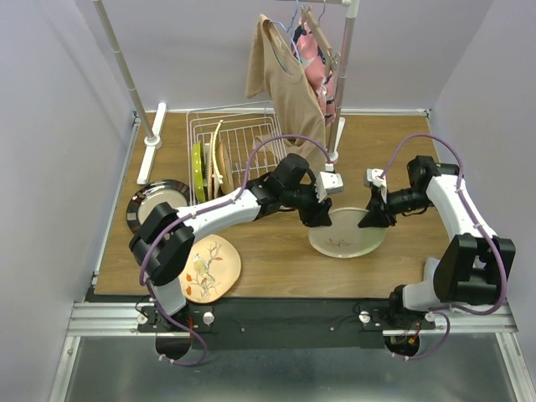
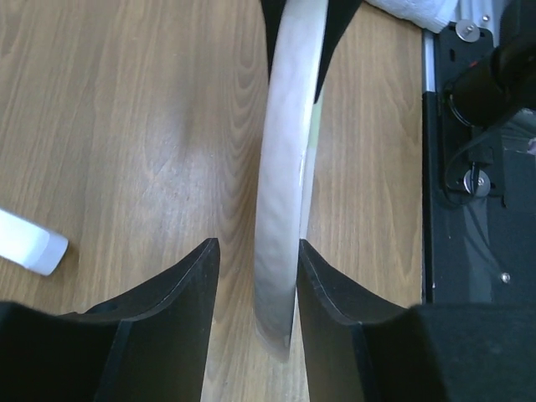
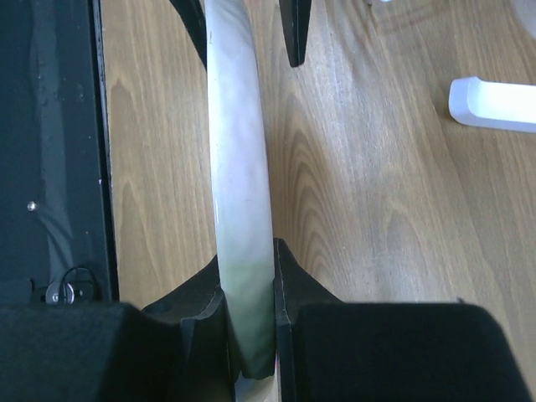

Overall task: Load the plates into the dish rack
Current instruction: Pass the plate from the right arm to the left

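Note:
A cream-green plate (image 1: 347,233) sits between my two grippers over the middle of the table. My right gripper (image 1: 373,216) is shut on its right rim; in the right wrist view both fingers of the right gripper (image 3: 247,276) press the pale green edge (image 3: 239,167). My left gripper (image 1: 316,213) is at the plate's left rim. In the left wrist view the left gripper (image 2: 258,244) stands open around the plate's edge (image 2: 285,151), with a gap on one side. The white wire dish rack (image 1: 251,134) at the back holds several plates (image 1: 209,167) upright at its left end.
A dark-rimmed plate (image 1: 155,205) lies at the left table edge and a peach bird plate (image 1: 209,268) near the front left. A white clothes-rail stand's post (image 1: 342,84) rises behind the held plate, with garments (image 1: 289,75) hanging above the rack.

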